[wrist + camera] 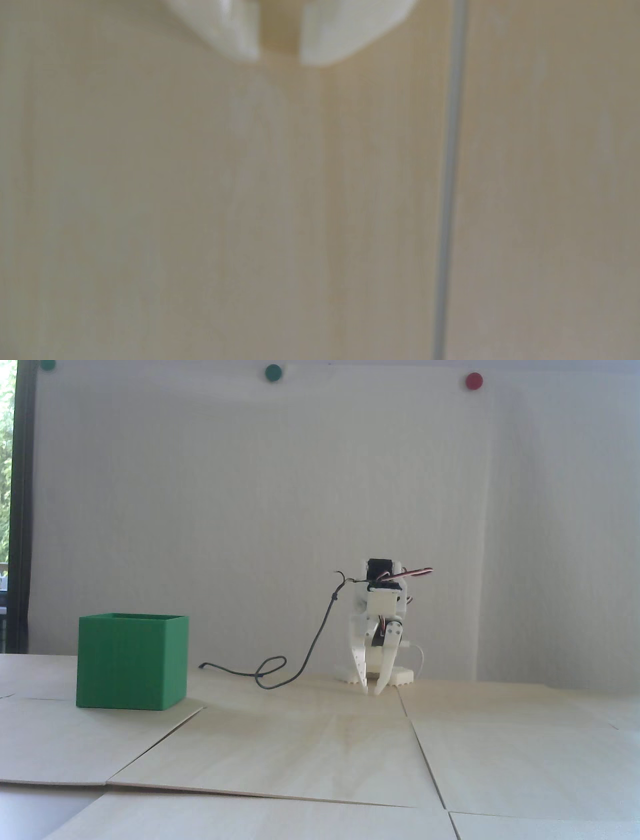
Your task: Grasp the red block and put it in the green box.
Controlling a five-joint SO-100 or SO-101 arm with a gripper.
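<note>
We find the whole wrist view blurred. The tool [279, 59] enters at the top edge, which cuts off everything above its two pale tips; a narrow gap separates them, but focus is too soft to show detail. The bench [207, 207] shows only vague grain, and the seam [448, 194] between boards reads as a soft grey line.

In the fixed view, the inside of the green box [132, 662] is hidden by its own walls, so we cannot tell its contents. The arm [382, 600] hides its own base. The window [6, 485] is cut off at the left edge.
</note>
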